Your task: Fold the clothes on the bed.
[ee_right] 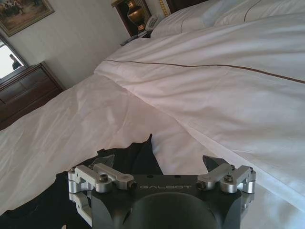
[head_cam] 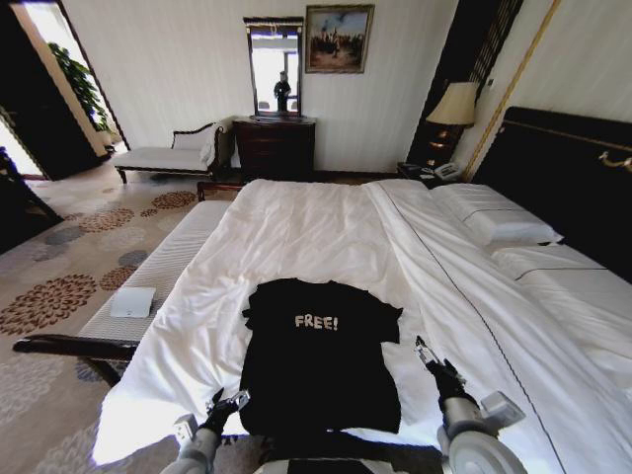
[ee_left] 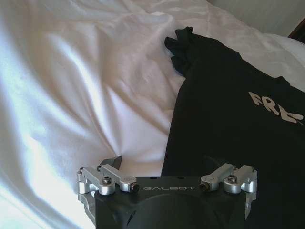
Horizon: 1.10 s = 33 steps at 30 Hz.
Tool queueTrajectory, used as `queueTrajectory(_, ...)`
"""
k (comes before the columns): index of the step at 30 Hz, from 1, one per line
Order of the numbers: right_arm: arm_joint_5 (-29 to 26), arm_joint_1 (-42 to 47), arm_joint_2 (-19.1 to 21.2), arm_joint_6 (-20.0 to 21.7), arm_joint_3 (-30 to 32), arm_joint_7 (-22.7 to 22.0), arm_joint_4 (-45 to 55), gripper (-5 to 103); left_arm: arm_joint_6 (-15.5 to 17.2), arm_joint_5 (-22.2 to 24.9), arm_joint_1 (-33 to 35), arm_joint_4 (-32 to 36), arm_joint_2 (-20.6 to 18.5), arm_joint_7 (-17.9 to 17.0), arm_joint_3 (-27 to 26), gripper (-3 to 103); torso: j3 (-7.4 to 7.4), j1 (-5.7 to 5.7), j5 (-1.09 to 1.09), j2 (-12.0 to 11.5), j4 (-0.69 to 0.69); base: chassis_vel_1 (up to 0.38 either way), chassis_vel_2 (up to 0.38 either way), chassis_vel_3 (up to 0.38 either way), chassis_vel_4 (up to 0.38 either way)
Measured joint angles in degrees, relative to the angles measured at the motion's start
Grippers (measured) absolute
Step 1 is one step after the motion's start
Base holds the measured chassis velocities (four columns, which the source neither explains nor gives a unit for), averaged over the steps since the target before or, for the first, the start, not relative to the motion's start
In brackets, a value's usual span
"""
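Near the T-shirt, both grippers, left [head_cam: 229, 403] and right [head_cam: 427, 353], hover spread; either may pinch sheet [head_cam: 296, 227] too.

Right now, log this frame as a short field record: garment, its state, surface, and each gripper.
garment: black T-shirt with white "FREE!" lettering
state: spread flat, lettering up, sleeves out, not yet folded
surface: white sheet of the bed, near its side edge
left gripper: open, at the shirt's lower left corner, holding nothing
right gripper: open, beside the shirt's right edge, holding nothing
beside bed: white-cushioned bench on the robot's left
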State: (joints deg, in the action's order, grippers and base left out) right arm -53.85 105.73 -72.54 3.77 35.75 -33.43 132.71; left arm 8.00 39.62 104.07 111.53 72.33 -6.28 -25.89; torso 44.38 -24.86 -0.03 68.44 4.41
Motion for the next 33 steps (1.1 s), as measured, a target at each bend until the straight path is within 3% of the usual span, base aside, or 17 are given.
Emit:
queueTrajectory(1, 0.00, -0.10, -0.04, 0.06, -0.06, 0.01, -0.10, 100, -0.34, -0.25, 0.21, 0.15, 0.00, 0.06, 0.21, 98, 0.00, 0.00, -0.01, 0.00, 0.00, 0.000, 0.000, 0.000, 0.000)
queueTrajectory(7, -0.10, -0.48, -0.01, 0.37, -0.10, 0.02, -0.41, 100, -1.60, -1.58, 1.58, 1.36, 0.03, 0.65, 1.26, 73, 0.00, 0.00, 0.00, 0.00, 0.00, 0.000, 0.000, 0.000, 0.000)
queueTrajectory(10, -0.10, -0.46, -0.05, 0.39, -0.09, 0.02, -0.47, 100, -1.70, -1.77, 2.14, 1.81, 0.04, 0.67, 1.60, 68, 0.00, 0.00, -0.01, 0.00, 0.00, 0.000, 0.000, 0.000, 0.000)
queueTrajectory(18, 0.30, 0.14, -0.71, 0.38, -0.05, 0.09, -0.42, 100, -2.73, -2.96, 2.96, 1.45, 0.12, 0.24, 2.26, 29, 0.00, 0.00, -0.01, 0.00, -0.01, 0.000, 0.000, 0.000, 0.000)
queueTrajectory(20, 0.41, 0.23, -0.76, 0.37, -0.04, 0.09, -0.40, 100, -2.75, -2.96, 3.00, 1.47, 0.09, 0.22, 2.26, 29, 0.00, 0.00, -0.01, 0.00, 0.00, 0.000, 0.000, 0.000, 0.000)
queueTrajectory(23, 0.84, 0.50, -0.96, 0.30, -0.03, 0.15, -0.38, 100, -2.77, -2.81, 3.15, 1.87, -0.18, 0.09, 2.00, 12, 0.00, 0.00, -0.01, 0.00, -0.01, 0.000, 0.000, 0.000, 0.000)
queueTrajectory(25, 0.96, 0.54, -1.04, 0.28, -0.04, 0.17, -0.38, 100, -2.77, -2.69, 3.22, 1.99, -0.32, 0.09, 1.91, 12, 0.00, 0.00, -0.01, 0.00, 0.00, 0.000, 0.000, 0.000, 0.000)
queueTrajectory(28, 1.33, 0.56, -1.27, 0.24, -0.18, 0.19, -0.51, 100, -2.66, -2.50, 3.29, 2.06, -0.65, 0.08, 1.60, 1, 0.00, 0.00, -0.01, 0.00, -0.01, 0.000, 0.000, 0.000, 0.000)
queueTrajectory(33, 1.65, 0.54, -1.51, 0.22, -0.39, 0.23, -0.73, 100, -1.96, -2.41, 3.30, 2.28, -0.94, -0.13, 0.89, 0, 0.00, 0.00, -0.02, 0.00, -0.01, 0.000, 0.000, 0.000, 0.000)
